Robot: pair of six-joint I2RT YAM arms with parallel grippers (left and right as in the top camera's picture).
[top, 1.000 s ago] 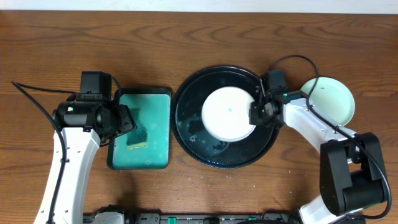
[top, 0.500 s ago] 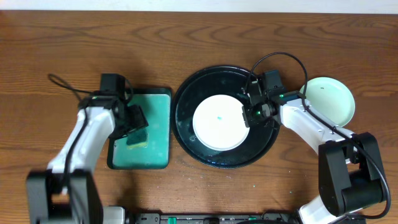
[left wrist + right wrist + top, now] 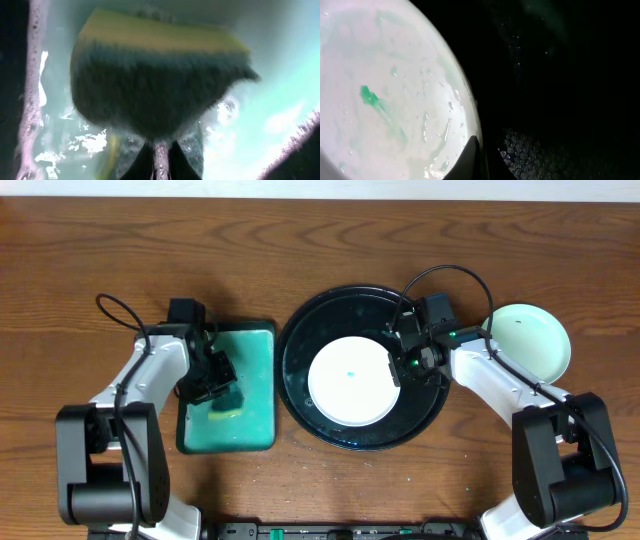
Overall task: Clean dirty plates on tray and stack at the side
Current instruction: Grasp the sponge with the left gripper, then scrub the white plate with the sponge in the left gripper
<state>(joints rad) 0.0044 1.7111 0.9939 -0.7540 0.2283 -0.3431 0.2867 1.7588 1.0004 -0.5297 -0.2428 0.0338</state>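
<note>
A white plate (image 3: 345, 385) with a small teal smear (image 3: 368, 95) lies in the round black tray (image 3: 300, 330). My right gripper (image 3: 398, 366) is shut on the plate's right rim; in the right wrist view one finger (image 3: 470, 157) lies on the wet plate (image 3: 385, 100) over the dark tray (image 3: 560, 100). A second, pale mint plate (image 3: 527, 340) rests on the table at the right. My left gripper (image 3: 214, 386) is down in the teal tray and shut on a yellow and dark green sponge (image 3: 150, 85), pinched at its lower edge.
The rectangular teal tray (image 3: 255, 370) with a black rim holds soapy water left of the black tray. Foam lies on the black tray's floor (image 3: 540, 150). Cables loop above both arms. Brown wooden table (image 3: 320, 240) lies all around.
My left gripper came down into the teal tray and closed on the sponge. My right gripper slid the plate slightly left on the black tray.
</note>
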